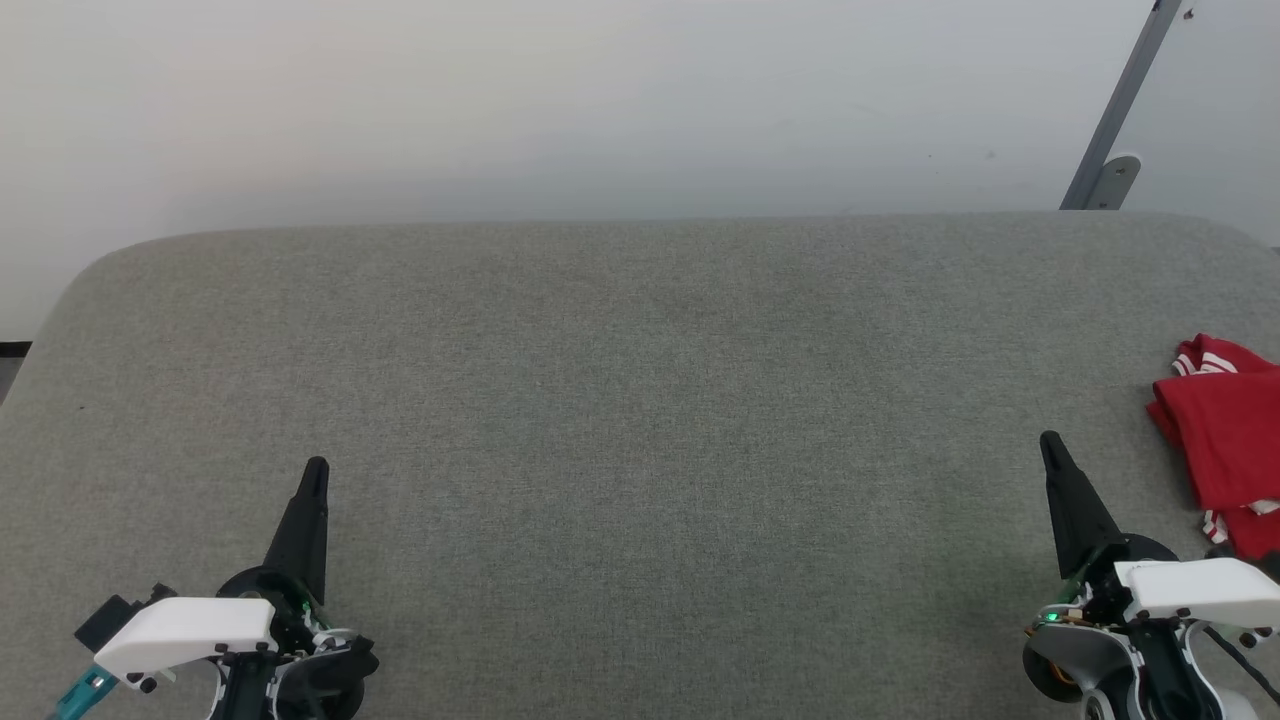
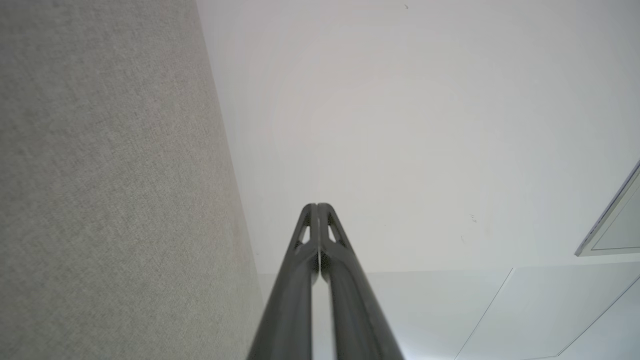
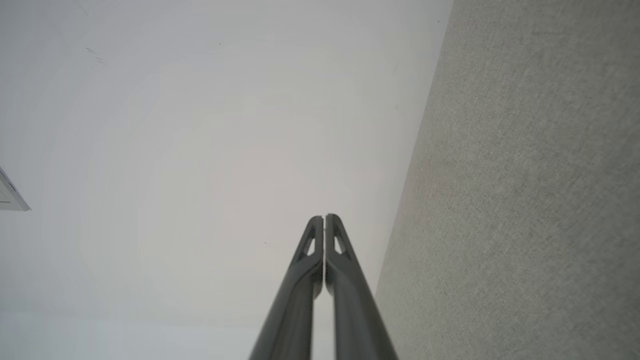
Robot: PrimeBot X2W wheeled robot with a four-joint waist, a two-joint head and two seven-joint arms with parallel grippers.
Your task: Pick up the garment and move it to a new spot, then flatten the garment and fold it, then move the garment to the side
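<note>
Nearest the camera, the left gripper [image 1: 315, 470] sat at the near left and the right gripper [image 1: 1050, 442] at the near right. Each had its two dark fingers pressed together, holding nothing, above a grey fabric-covered table [image 1: 640, 400]. The garment [image 1: 1225, 425], red with striped white trim, lay in a compact bunch at the table's right side, just right of the right gripper and partly cut off by the picture's edge. This fitted either a heap waiting to be lifted or a folded shirt set aside. If it needed handling, the right gripper was nearer and would have to open first.
</note>
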